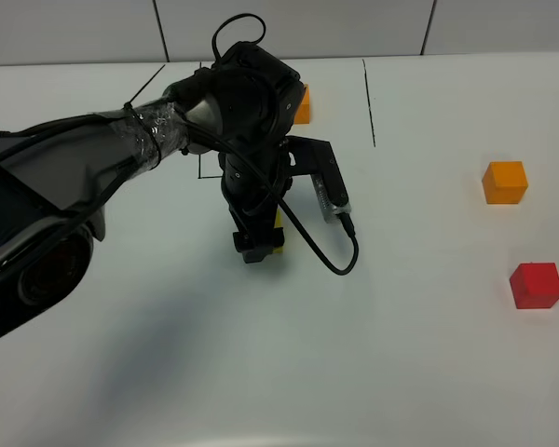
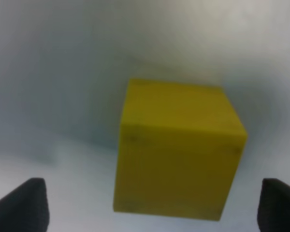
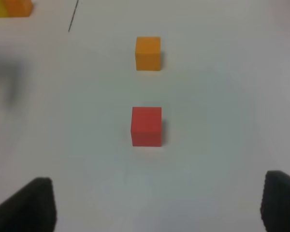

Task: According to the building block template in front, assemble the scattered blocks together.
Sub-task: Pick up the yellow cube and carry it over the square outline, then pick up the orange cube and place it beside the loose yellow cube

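The yellow block [image 2: 179, 154] stands on the white table between the fingers of my left gripper [image 2: 154, 208], which is open, with a gap on each side of the cube. From above, my left gripper [image 1: 259, 244] points down at mid-table and hides all but a sliver of the yellow block [image 1: 279, 231]. The orange block [image 1: 504, 182] and the red block [image 1: 536, 285] lie apart at the right. My right gripper [image 3: 154, 208] is open and empty, short of the red block [image 3: 146, 126] and the orange block [image 3: 148, 53]. The template [image 1: 302, 104] is mostly hidden behind the left arm.
A thin black line [image 1: 369, 102] runs on the table at the back, right of the template. The left arm's cable [image 1: 326, 251] loops down beside the gripper. A corner of the template [image 3: 9, 7] shows in the right wrist view.
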Controlling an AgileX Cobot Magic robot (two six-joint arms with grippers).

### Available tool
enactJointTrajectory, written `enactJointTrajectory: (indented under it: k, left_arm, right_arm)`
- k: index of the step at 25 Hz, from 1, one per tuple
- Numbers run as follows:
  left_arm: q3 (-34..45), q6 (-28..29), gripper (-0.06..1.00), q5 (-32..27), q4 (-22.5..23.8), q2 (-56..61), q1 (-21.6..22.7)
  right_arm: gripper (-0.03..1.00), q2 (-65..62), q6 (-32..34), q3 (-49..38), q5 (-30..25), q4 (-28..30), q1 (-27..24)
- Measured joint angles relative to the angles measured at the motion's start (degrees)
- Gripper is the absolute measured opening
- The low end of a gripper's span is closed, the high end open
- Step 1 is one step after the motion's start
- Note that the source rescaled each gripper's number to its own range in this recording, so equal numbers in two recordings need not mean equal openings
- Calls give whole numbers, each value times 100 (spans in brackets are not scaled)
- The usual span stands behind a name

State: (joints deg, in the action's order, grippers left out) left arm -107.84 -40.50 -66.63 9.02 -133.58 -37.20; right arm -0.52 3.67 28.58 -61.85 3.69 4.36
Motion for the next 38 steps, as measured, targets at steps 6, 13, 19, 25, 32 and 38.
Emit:
enactJointTrajectory:
  k: [6,13,19,25,32,38]
  left_arm:
    - [-51,127,100,-111,-321,779,0]
    - [-51,661,99,-167,-483,1594,66]
    - [34,1308,98,-168,-494,2311,380]
    - [807,1866,95,-173,-494,3295,1017]
    - [2341,2777,93,-135,-461,5038,2068]
    - [3666,3620,93,138,226,6709,2512]
  right_arm:
    - [73,0,0,0,0,0,0]
    - [73,0,0,0,0,-5,0]
    - [73,0,0,0,0,-5,0]
    - [73,0,0,0,0,-5,0]
    - [73,0,0,0,0,-5,0]
    - [73,0,0,0,0,-5,0]
